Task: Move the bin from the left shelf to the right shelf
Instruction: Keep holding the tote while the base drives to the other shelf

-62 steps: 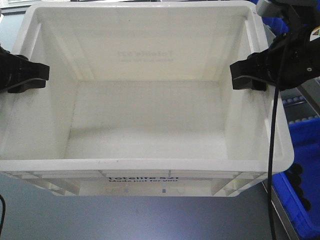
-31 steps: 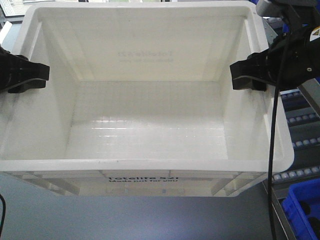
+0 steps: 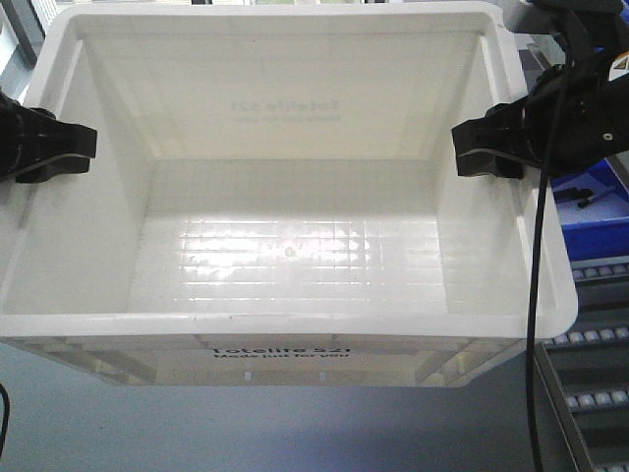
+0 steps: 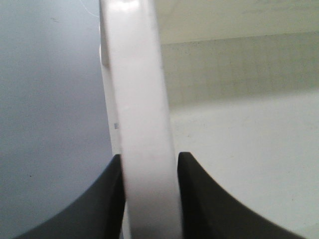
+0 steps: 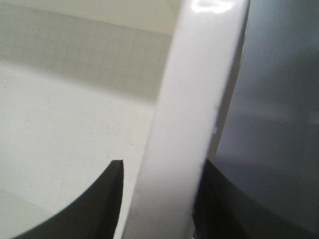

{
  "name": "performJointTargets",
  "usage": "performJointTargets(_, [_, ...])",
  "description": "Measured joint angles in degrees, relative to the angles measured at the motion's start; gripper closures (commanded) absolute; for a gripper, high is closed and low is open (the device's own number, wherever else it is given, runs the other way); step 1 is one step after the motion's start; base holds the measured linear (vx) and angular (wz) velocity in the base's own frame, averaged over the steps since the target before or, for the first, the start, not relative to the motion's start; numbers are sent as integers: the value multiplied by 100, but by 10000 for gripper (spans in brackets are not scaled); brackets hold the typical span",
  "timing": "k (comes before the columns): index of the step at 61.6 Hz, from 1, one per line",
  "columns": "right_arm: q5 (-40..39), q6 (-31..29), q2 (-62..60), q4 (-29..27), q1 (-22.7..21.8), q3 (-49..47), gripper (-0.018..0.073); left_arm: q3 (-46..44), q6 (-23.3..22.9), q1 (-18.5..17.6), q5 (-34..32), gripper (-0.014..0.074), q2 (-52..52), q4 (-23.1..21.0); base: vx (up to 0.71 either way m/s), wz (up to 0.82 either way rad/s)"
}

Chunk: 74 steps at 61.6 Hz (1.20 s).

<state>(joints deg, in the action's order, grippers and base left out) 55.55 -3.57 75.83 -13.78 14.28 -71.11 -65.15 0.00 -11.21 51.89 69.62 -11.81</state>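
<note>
The bin (image 3: 295, 323) is a large white tote that fills the front view, empty, with black print on its near wall. My left gripper (image 3: 59, 152) is shut on its left rim and my right gripper (image 3: 486, 147) on its right rim. The left wrist view has the bin's rim (image 4: 137, 99) running up between the two black fingers of my left gripper (image 4: 149, 159), both pressed against it. In the right wrist view the rim (image 5: 199, 84) sits in the same way inside my right gripper (image 5: 162, 167). The shelves are mostly hidden behind the bin.
A blue bin (image 3: 595, 192) shows past the tote's right rim. Below it run grey roller tracks (image 3: 590, 339). A black cable (image 3: 536, 295) hangs down from the right arm across the tote's right side. Grey floor (image 3: 295, 433) lies under the tote.
The background at the right has slid: the blue bin in the lower right corner went out of view, another came in just below the right gripper, and roller tracks came into view. Both grips on the bin are unchanged.
</note>
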Motion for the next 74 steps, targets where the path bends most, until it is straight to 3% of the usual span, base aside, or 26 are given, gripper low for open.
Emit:
performJointTargets(38, [-11,0,0,0,0,0,564,0,0,0,-40,601,0,-3,42,22])
performJointTargets(74, [-34,0,0,0,0,0,564,0,0,0,-45,601,0,-2,35,49])
